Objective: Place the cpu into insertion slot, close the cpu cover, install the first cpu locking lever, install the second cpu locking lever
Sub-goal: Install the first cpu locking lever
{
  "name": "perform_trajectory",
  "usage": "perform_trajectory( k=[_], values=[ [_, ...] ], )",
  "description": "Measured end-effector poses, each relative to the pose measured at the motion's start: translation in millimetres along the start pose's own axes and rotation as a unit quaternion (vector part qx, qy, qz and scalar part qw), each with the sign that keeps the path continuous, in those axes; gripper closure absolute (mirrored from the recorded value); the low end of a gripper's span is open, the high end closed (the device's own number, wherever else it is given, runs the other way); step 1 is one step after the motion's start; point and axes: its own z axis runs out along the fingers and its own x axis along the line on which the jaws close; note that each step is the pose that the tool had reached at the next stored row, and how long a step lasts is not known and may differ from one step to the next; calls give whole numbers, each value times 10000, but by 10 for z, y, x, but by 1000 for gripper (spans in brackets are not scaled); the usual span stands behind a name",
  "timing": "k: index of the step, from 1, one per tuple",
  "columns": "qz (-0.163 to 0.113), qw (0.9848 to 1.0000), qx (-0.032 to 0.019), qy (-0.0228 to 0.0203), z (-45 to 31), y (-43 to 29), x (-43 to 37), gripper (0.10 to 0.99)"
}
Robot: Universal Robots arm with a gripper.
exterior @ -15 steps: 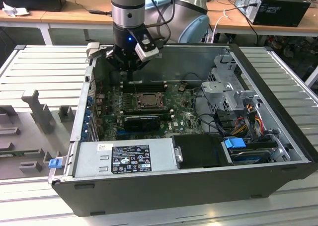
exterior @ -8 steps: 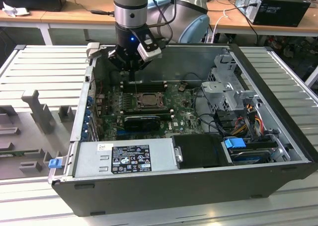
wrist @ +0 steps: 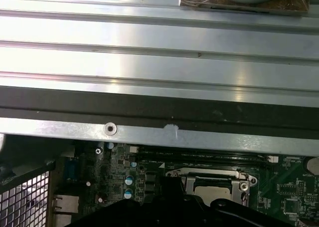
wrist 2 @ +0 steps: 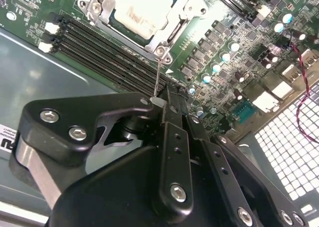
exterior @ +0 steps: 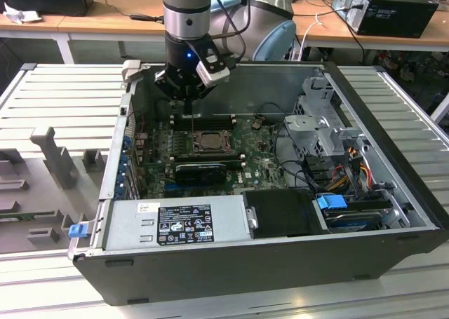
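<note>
Now, in the exterior view, my jaws (exterior: 189, 102) hang narrow just beside the insertion slot (exterior: 208, 142). In the second wrist view, the cpu (wrist 2: 142, 10) sits in that slot under the closed cpu cover (wrist 2: 167, 31), my jaws pinched together. In the first wrist view, the slot lies below the case wall (wrist: 149, 132).

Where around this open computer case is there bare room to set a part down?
Bare ribbed table lies at the exterior view's left of the case, behind the grey fixture blocks, and beside the case's right wall. Inside is crowded: gripper beside the cpu, cables, drive cage.
</note>
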Motion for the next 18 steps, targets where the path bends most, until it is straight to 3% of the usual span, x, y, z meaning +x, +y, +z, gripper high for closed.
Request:
perform_trajectory(
  k=[18],
  values=[
    [0,10000,0,0,0,-8,-131,980]
  ],
)
